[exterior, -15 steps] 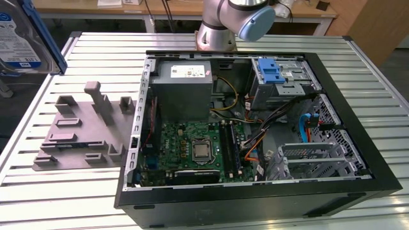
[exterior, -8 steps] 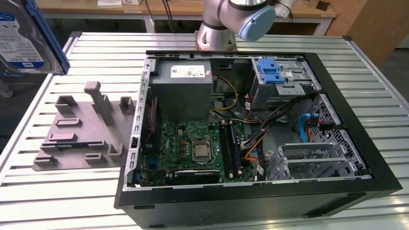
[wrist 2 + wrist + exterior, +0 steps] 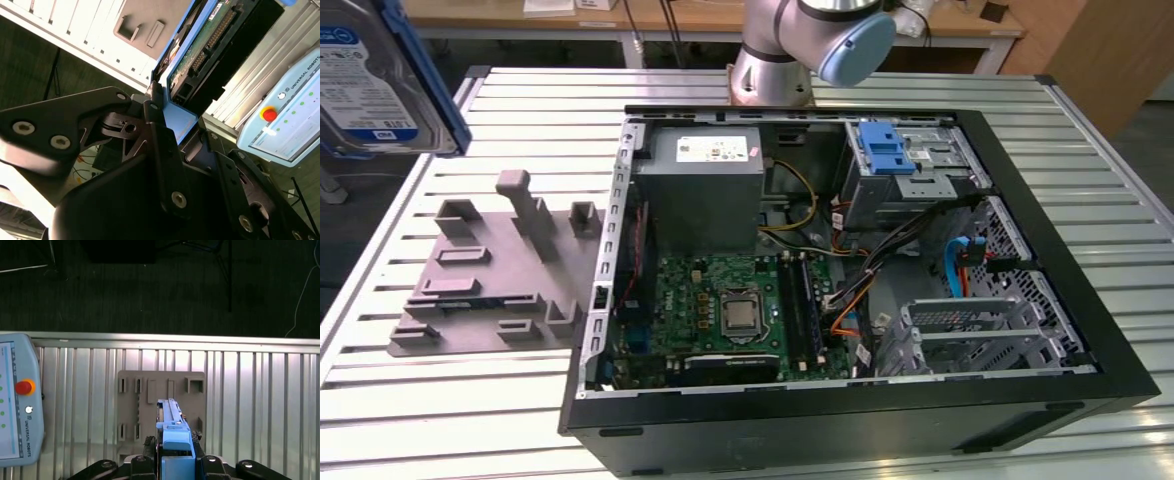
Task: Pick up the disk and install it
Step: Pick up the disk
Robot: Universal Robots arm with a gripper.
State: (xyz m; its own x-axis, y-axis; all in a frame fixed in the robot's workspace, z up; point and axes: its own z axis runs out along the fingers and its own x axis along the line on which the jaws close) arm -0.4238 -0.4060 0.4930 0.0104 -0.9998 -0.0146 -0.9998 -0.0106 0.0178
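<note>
The disk (image 3: 374, 70), silver with a blue-and-white label and a blue bracket, hangs high at the exterior view's left, above the table and off the grey fixture (image 3: 494, 270). In the first wrist view the disk (image 3: 172, 427) stands edge-on over the fixture (image 3: 160, 390), with my gripper (image 3: 175, 462) shut on its blue bracket. In the second wrist view the disk (image 3: 200, 45) shows its green circuit board, clamped in my gripper (image 3: 175, 132) by black fingers (image 3: 152, 112). The open computer case (image 3: 1067, 260) lies to the exterior view's right, with a drive bay (image 3: 907, 160) at its far corner.
A power supply box (image 3: 700, 190), a motherboard (image 3: 734, 310) and loose cables (image 3: 854, 260) sit inside the case. The arm's base (image 3: 774, 60) stands behind the case. A teach pendant (image 3: 15, 400) lies on the slatted table (image 3: 494, 400) beside the fixture.
</note>
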